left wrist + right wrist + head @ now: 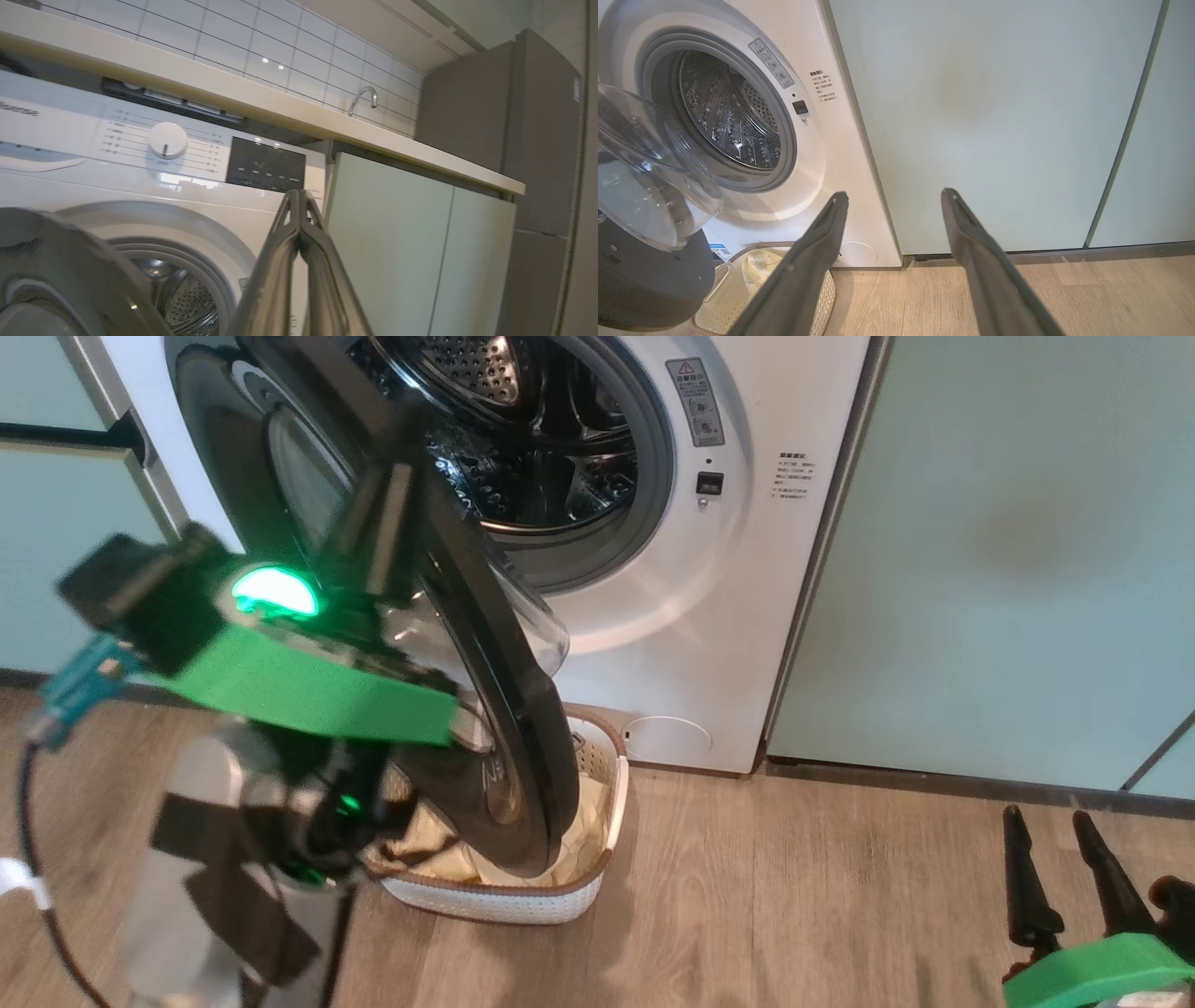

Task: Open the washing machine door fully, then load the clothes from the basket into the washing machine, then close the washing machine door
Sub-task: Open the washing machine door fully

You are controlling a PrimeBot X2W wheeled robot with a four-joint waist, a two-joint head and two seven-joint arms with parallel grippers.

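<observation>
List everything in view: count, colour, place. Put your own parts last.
washer: one, white, between the cabinets
door: one, black with a clear bowl, swung out over the basket
drum: one, steel, inside the washer
basket: one, cream with a brown rim, on the floor
clothes: count unclear, pale yellow, in the basket
cabinets: several, pale green, either side of the washer
floor: one, wood-brown, underfoot
worktop: one, cream, above the washer
tap: one, silver, on the worktop
left gripper: one, dark, shut, before the washer's front
right gripper: one, dark, open, right of the basket
</observation>
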